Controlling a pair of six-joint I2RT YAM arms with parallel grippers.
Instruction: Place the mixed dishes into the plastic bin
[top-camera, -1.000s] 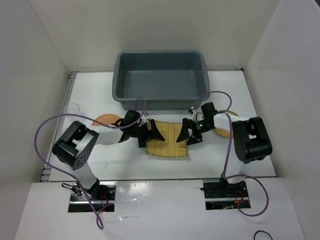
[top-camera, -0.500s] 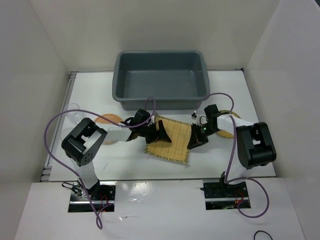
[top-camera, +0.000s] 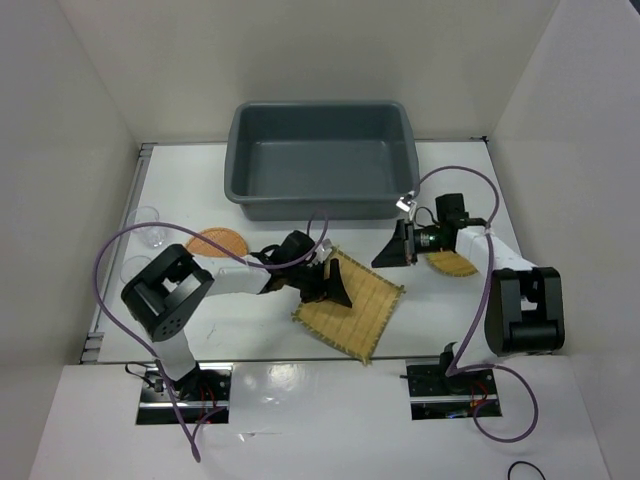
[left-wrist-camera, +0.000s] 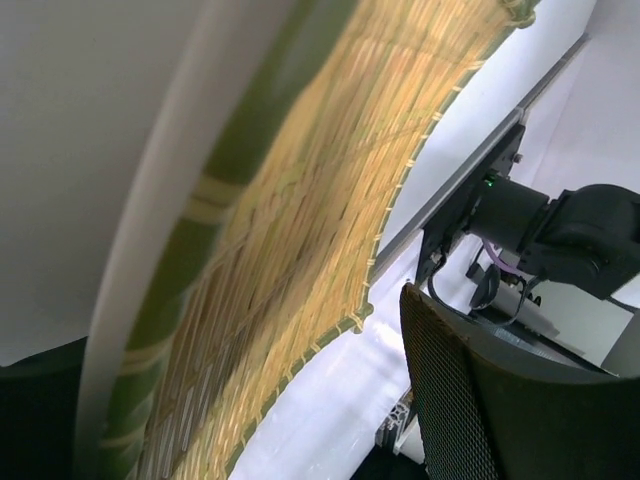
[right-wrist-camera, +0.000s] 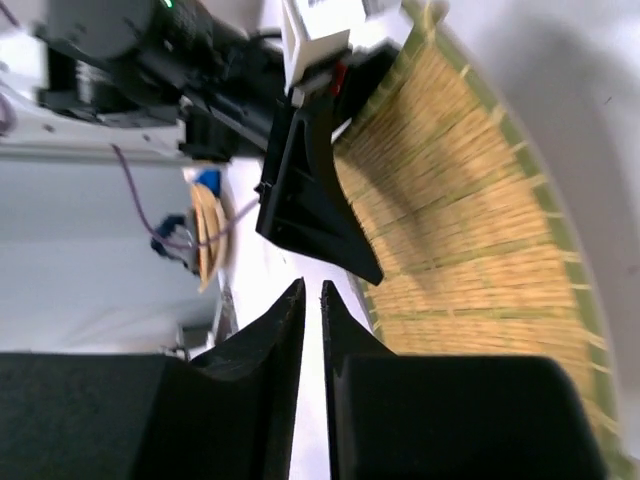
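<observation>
The yellow woven mat (top-camera: 356, 310) lies turned cornerwise on the table in front of the plastic bin (top-camera: 320, 158). My left gripper (top-camera: 325, 285) is at the middle of the mat's far left edge with its jaws wide apart. In the left wrist view the mat (left-wrist-camera: 300, 200) fills the space beside one mesh finger (left-wrist-camera: 470, 400). My right gripper (top-camera: 383, 258) hangs shut and holds nothing, just off the mat's far right corner. In the right wrist view its fingertips (right-wrist-camera: 312, 285) nearly touch, and the mat (right-wrist-camera: 480, 230) lies beyond them. An orange plate (top-camera: 218, 243), a tan plate (top-camera: 452, 264) and a clear cup (top-camera: 147, 220) rest on the table.
The bin is empty, and its front wall stands just behind both grippers. The tan plate lies partly under the right forearm. Purple cables loop over both arms. White walls close in the table on the left, right and back.
The mat has turned and slid toward the near right. My right gripper shut and drew back toward the bin's right corner. My left gripper moved right along with the mat.
</observation>
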